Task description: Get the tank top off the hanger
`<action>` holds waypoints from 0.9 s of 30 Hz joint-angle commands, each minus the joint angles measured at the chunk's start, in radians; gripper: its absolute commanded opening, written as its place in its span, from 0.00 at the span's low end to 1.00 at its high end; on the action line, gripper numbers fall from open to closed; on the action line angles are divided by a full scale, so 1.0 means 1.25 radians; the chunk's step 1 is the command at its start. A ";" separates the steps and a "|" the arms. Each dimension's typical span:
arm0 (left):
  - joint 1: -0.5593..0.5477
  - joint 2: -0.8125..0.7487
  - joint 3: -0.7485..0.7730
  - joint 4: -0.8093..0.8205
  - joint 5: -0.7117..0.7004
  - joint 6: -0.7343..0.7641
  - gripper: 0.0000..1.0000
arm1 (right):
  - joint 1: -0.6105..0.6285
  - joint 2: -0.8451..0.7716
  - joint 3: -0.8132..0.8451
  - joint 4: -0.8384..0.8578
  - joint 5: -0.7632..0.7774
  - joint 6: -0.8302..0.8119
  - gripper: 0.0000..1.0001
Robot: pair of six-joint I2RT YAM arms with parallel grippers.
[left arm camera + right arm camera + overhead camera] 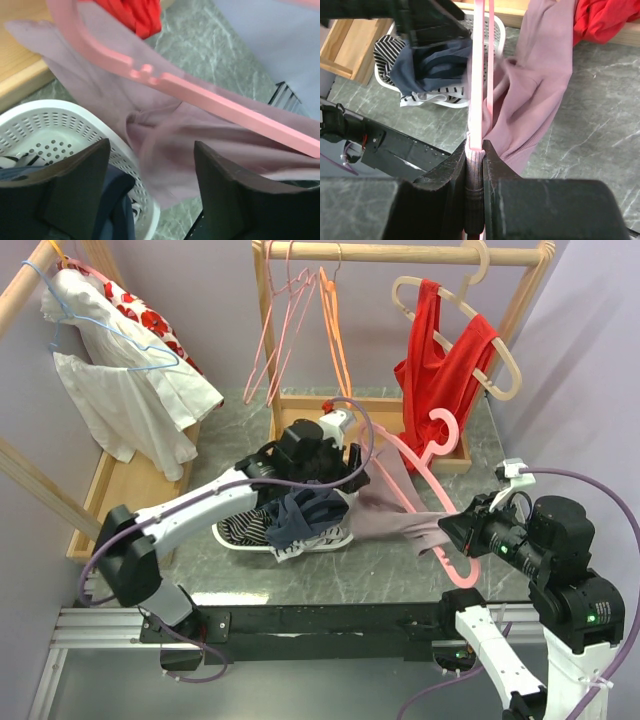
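At the upper left of the top view a white dress [120, 370] hangs on its own hanger, well apart from the work. Lower and toward the centre sits the white basket [60, 120], already heaped with striped and dark clothes, presumably where freed garments are dropped. Above its right rim is the left gripper [150, 150], its jaws standing wide apart with nothing pinched between them; in the left wrist view the cloth lies just beyond the fingers, blurred, and I judge this arm is placed there to take or tug the cloth toward the basket. The tank top [385, 508] is at the centre of the top view, between the two arms: a thin mauve garment, limp and crumpled, draped over the pink hanger [215, 95] and sagging in soft folds toward the grey table [400, 575]. It looks partly slipped, bunched along one arm of the hanger, though whether a strap has come free I cannot tell. To the right, the right gripper [475, 150] is clamped on the hanger's bar, with a fold of mauve cloth caught in the same pinch; holding the hanger out steadies it so the cloth can be drawn off. At the upper right a red garment [440, 360] hangs on the rack, uninvolved.
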 commanded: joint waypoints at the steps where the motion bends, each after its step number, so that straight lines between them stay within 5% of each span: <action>1: -0.003 -0.097 -0.009 0.040 -0.081 0.052 0.77 | 0.004 0.016 0.003 0.059 -0.017 -0.012 0.00; 6: -0.003 -0.143 0.007 0.062 -0.097 0.080 0.89 | 0.002 0.023 -0.008 0.064 -0.039 -0.015 0.00; 13: -0.012 -0.098 0.072 0.097 -0.091 -0.050 0.95 | 0.004 0.017 -0.016 0.086 -0.073 -0.026 0.00; 21: -0.061 -0.119 0.013 0.102 -0.078 0.271 0.99 | 0.004 0.027 -0.025 0.095 -0.079 -0.053 0.00; 27: -0.104 -0.135 -0.019 0.101 -0.207 0.471 0.99 | 0.004 0.024 -0.023 0.105 -0.097 -0.053 0.00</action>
